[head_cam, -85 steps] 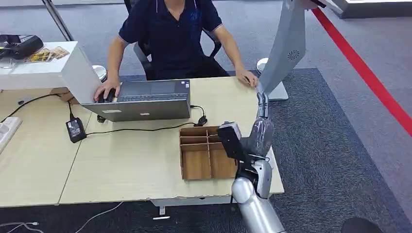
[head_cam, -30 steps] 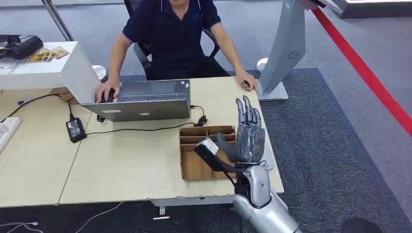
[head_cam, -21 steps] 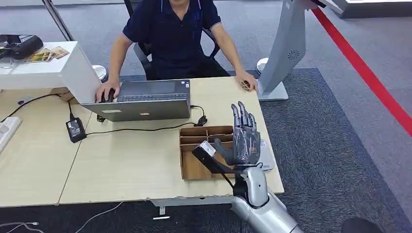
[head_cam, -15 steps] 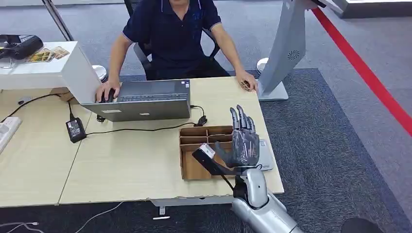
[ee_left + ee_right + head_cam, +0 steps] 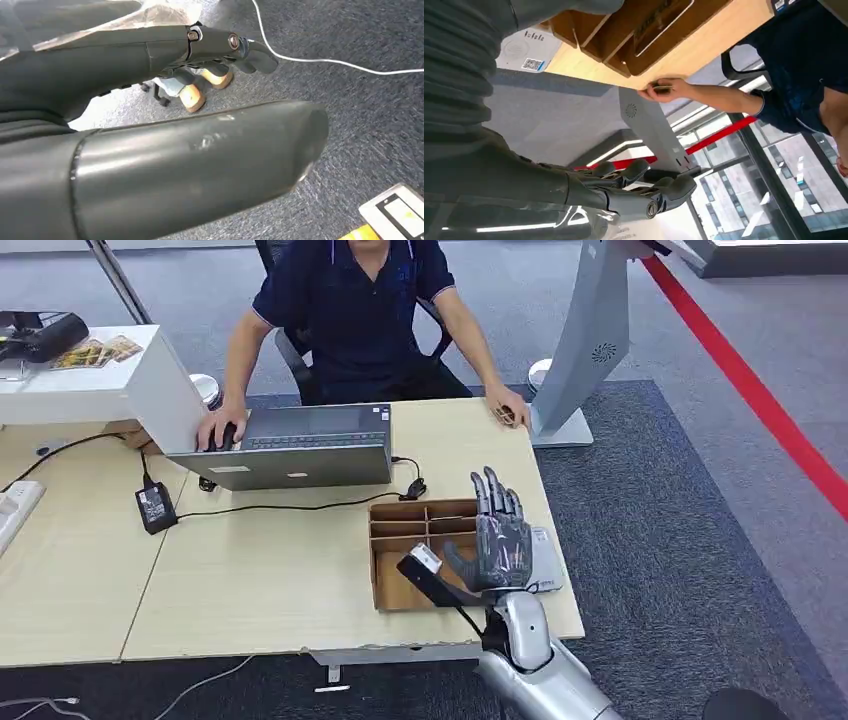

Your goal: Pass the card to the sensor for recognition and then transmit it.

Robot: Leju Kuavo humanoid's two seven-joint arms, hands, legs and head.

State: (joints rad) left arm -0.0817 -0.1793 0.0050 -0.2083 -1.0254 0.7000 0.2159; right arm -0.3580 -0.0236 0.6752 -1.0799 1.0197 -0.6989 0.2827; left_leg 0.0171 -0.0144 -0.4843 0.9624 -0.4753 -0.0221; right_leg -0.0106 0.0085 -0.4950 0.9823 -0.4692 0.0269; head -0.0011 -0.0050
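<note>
Right hand (image 5: 499, 540) raised at lower centre-right over the wooden divider box (image 5: 405, 580), fingers (image 5: 490, 490) spread, empty. Left hand (image 5: 150, 145) over carpet, fingers extended, holding nothing.

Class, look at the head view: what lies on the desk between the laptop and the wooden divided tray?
In the head view, a black cable runs across bare desktop between the laptop and the wooden divided tray; nothing else lies there.

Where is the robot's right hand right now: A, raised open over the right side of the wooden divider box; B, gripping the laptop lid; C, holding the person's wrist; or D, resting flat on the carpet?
A: the right hand is up with its fingers spread and nothing in it, above the right side of the wooden divider box, well short of the laptop.
</note>
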